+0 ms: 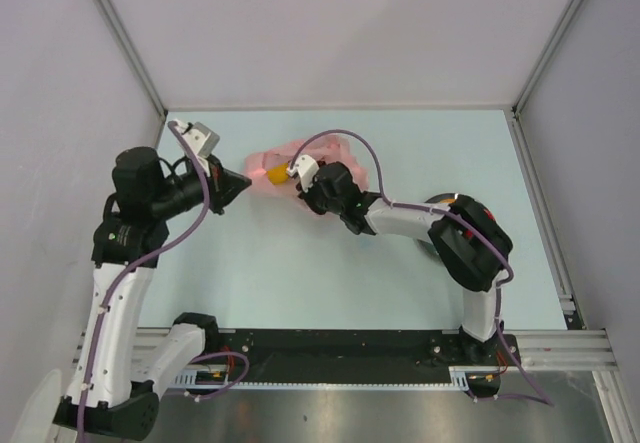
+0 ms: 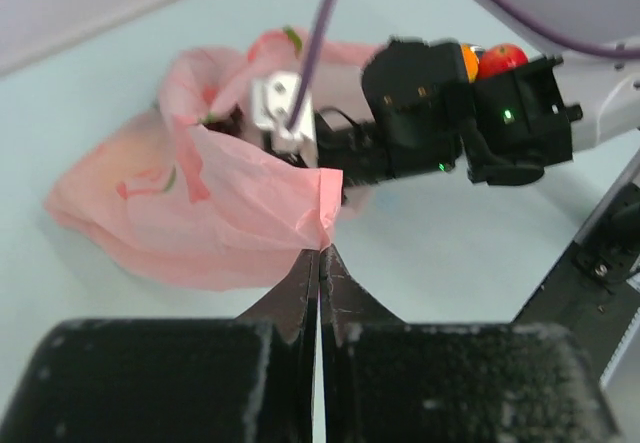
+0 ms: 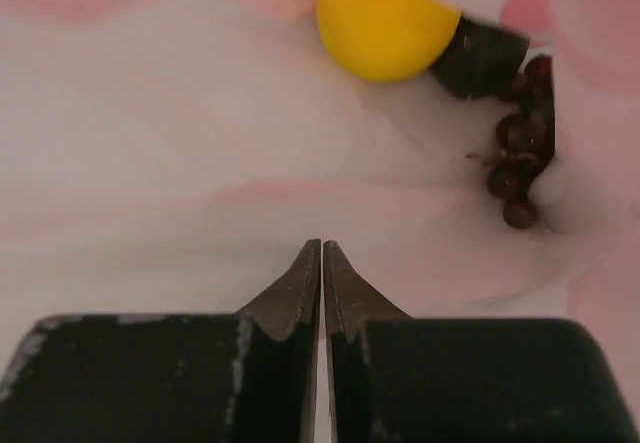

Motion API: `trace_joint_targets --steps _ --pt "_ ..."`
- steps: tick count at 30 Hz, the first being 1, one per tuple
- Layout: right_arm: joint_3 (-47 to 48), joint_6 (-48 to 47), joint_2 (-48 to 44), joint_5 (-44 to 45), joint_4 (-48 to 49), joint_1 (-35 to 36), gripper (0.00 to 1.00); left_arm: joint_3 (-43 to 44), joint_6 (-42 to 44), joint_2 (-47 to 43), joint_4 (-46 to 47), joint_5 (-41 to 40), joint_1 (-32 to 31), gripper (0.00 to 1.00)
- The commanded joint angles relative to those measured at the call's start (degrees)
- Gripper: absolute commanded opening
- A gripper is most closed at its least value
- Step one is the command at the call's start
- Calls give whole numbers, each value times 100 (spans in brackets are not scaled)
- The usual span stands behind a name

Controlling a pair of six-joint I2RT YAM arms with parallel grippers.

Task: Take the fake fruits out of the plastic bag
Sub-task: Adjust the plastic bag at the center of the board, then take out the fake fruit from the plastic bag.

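- Left wrist view: left hand [image 2: 320,255] pressed together, fingers flat against each other, pinching a folded corner of the plastic bag [image 2: 190,213] right at the tips; the very tips lost under the pink film.
- Right wrist view: right hand [image 3: 322,251] pressed together as well, tips meeting over pale pink film inside the bag; film caught between them or not, cannot tell.
- Beyond those tips, up and to the right: yellow fruit [image 3: 385,23], round, cut off by the top edge and partly covered by a fold of film; touching its right side, a dark block [image 3: 482,58], too blurred to name.
- Further right, grape bunch [image 3: 520,158], dark purple, long axis running up and down the picture, far side tucked behind film at the right edge.
- Left wrist view again: right arm [image 2: 440,113] reaching into the bag's mouth from the right, its fingers hidden inside; mouth turned to the right, toward that arm.
- Bag crinkled, left end held up well above the pale tabletop [image 2: 450,233]; in the top external view, toward the far middle, long axis roughly left to right, left end at the left hand.
- Behind the right arm, outside the bag: red apple [image 2: 503,58] and orange fruit [image 2: 468,60] side by side, only their tops showing; what carries them hidden.
- At the bag's far edge, reddish round shape [image 2: 275,43] with a green leaf; inside or behind the film, hard to tell.
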Motion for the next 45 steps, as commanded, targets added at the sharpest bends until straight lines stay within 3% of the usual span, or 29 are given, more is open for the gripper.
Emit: trace_joint_targets --steps 1,4,8,15,20,24,25,28,32,39,45 --pt "-666 723 -1245 -612 -491 140 9 770 189 -214 -189 133 241 0" --pt "-1195 724 -1836 -536 -345 342 13 421 224 -319 -269 221 329 0" --pt "-1169 680 -1512 -526 463 343 25 -450 233 -478 -234 90 338 0" --pt "139 978 -80 -614 395 317 34 -1127 443 -758 -252 -1852 338 0" --pt "965 1084 518 -632 79 273 28 -812 409 -944 -444 -1871 338 0" --pt "1090 1128 668 -457 113 255 29 -31 312 -795 -726 -1923 346 0" --pt "1107 1137 695 -395 148 246 31 110 295 -742 -770 -1880 346 0" --pt "1291 1181 888 -280 254 229 54 734 216 -479 -1016 -1600 381 0" --pt "1582 1146 1020 -52 202 194 67 1596 83 -135 -1332 -931 496 0" --pt "1783 1269 1344 -297 412 114 92 412 234 -934 -1017 -631 487 0" --pt "2346 1480 1863 -614 333 184 100 50 -145 -1225 -586 -868 487 0"
